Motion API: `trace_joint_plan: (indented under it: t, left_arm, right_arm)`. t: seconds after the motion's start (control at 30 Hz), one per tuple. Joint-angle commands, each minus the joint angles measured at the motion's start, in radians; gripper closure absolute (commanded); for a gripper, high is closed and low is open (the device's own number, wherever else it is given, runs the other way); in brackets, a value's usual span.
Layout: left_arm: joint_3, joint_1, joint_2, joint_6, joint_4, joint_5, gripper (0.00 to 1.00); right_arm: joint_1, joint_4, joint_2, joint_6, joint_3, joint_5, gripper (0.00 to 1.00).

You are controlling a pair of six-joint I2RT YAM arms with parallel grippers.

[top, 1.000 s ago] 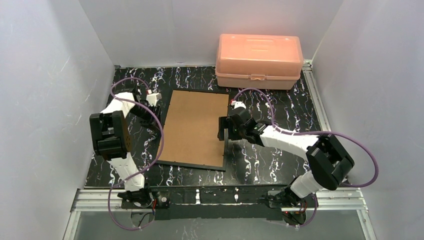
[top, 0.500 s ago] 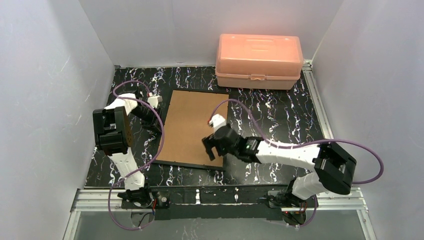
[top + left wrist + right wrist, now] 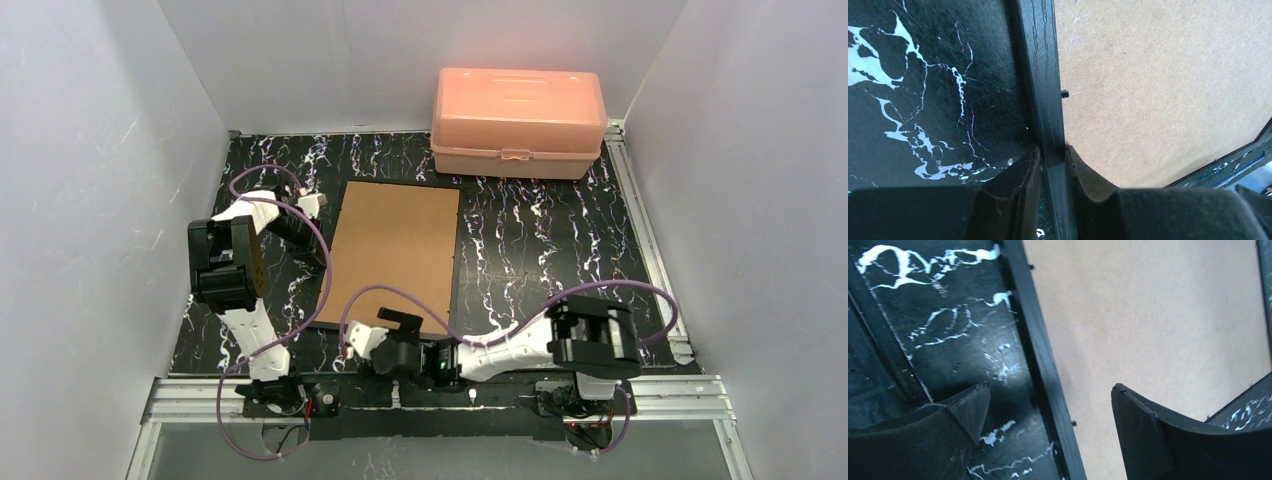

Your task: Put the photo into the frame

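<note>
At mid-table the frame (image 3: 395, 255) lies face down, its left rail pinched by the left gripper (image 3: 1053, 155), the right gripper (image 3: 1049, 390) wide open over its near edge; the photo is unseen, perhaps inside, so opening the back (image 3: 1148, 315) seems next.

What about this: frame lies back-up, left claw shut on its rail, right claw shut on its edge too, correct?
No: the right claw is open, jaws spread wide astride an edge of the frame, per the right wrist view. The frame does lie back-up, with the left claw shut on its rail.
</note>
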Motion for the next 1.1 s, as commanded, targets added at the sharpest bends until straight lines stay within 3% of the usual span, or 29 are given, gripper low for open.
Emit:
trace_joint_plan:
  t: [0.0,0.63,1.07]
  left_arm:
    - [-0.005,-0.013,-0.076,-0.019,-0.054,0.011,1.0]
    - [0.053,-0.013,-0.156,-0.045,-0.133,0.046,1.0]
    - [0.069,-0.013,-0.179,-0.033,-0.169,0.048,1.0]
  right_arm:
    - [0.052,0.166,0.069,-0.186,0.06,0.142,0.01]
    - [0.117,0.366,0.277,-0.441,0.118,0.265,0.01]
    - [0.119,0.655,0.465,-0.734,0.138,0.433,0.03]
